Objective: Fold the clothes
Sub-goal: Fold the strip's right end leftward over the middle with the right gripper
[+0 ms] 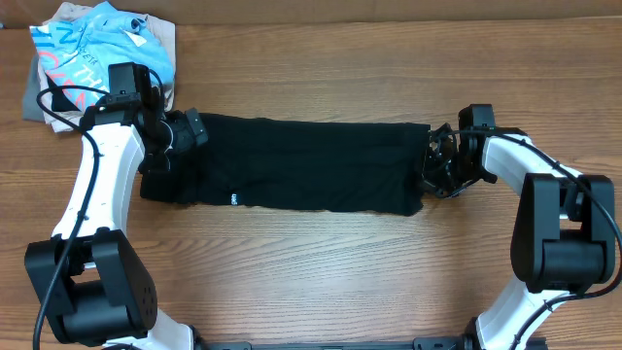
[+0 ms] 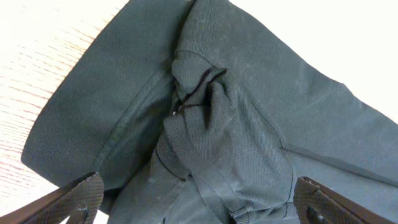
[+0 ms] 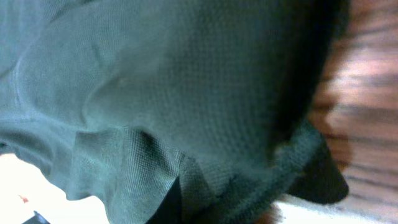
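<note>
Across the middle of the surface (image 1: pixel 321 282), the clothes (image 1: pixel 311 165) lie as a long black band, a claw at each end. At one end the left claw (image 1: pixel 183 130) sits spread over bunched fabric; the right claw (image 1: pixel 439 163) is closed on the cloth at the other.

Blue shirt (image 1: pixel 97 47) atop beige, seemingly grey garments (image 1: pixel 167 34); wooden table (image 1: pixel 340 282).

The whole desk (image 1: pixel 311 282) is seen from directly above, while the black garment (image 1: pixel 292 175), shared by all views, is filmed closely at opposite ends by wrist cameras.
</note>
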Robot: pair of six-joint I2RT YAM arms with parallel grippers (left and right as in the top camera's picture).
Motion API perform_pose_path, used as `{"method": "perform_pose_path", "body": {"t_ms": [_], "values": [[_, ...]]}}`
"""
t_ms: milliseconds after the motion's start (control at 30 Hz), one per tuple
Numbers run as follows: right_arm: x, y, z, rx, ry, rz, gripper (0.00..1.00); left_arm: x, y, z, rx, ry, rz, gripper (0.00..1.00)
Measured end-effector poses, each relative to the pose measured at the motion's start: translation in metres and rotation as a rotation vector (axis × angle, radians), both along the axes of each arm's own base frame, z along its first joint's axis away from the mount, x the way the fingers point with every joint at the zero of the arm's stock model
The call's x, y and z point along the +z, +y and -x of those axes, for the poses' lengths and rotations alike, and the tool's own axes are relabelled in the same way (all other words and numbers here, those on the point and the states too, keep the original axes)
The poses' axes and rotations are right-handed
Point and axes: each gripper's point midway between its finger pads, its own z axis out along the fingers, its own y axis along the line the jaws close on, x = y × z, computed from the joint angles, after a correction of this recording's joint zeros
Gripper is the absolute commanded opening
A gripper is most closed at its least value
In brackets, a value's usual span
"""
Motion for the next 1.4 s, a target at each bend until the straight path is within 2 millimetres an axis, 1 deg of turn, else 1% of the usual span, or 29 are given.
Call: {"method": "perform_pose_path", "body": {"t_ms": [67,167,333,433,467,500,567,633,700,767,833,967,1033,1200,1300,1400], "values": [[0.001,-0.003,0.000,-0.016,0.011,0.005,0.04,0.000,0.000,0.001,0.000,0.003,0.001,1.00],[0.006,-0.013,-0.004,-0.050,0.036,0.022,0.04,-0.001,0.000,0.002,0.000,0.008,0.001,1.00],[0.026,-0.046,-0.014,-0.125,0.075,0.094,0.04,-0.002,-0.001,0.006,0.000,0.023,0.003,0.99],[0.037,-0.070,-0.010,-0.157,0.099,0.179,0.04,-0.002,-0.001,0.006,0.000,0.024,0.003,1.00],[0.040,-0.074,-0.008,-0.161,0.102,0.198,0.04,-0.002,-0.001,0.006,0.000,0.024,0.003,1.00],[0.048,-0.082,-0.005,-0.169,0.105,0.232,0.04,-0.002,-0.001,0.006,0.000,0.024,0.004,1.00],[0.061,-0.089,-0.003,-0.175,0.094,0.271,0.04,-0.002,-0.001,0.006,0.000,0.024,0.004,1.00],[0.078,-0.091,-0.005,-0.175,0.060,0.296,0.04,-0.002,-0.001,0.006,0.000,0.024,0.004,1.00],[0.096,-0.088,-0.012,-0.167,0.005,0.314,0.04,-0.002,-0.001,0.006,0.000,0.024,0.003,1.00],[0.109,-0.078,-0.017,-0.146,-0.043,0.317,0.04,-0.002,-0.001,0.006,0.000,0.024,0.003,1.00],[0.116,-0.060,-0.020,-0.104,-0.080,0.308,0.04,-0.002,-0.001,0.006,0.000,0.024,0.003,1.00],[0.119,-0.014,-0.022,0.000,-0.126,0.285,0.04,-0.002,-0.001,0.005,0.000,0.023,0.003,1.00],[0.120,0.010,-0.020,0.053,-0.139,0.270,0.04,-0.002,-0.001,0.006,0.000,0.023,0.003,1.00],[0.116,0.067,-0.010,0.168,-0.156,0.224,0.04,-0.002,-0.001,0.005,0.000,0.023,0.003,1.00],[0.106,0.097,-0.004,0.224,-0.146,0.205,0.04,-0.002,-0.001,0.005,0.000,0.023,0.003,1.00],[0.094,0.121,0.001,0.272,-0.136,0.191,0.04,-0.002,-0.001,0.006,0.000,0.024,0.004,1.00]]}}
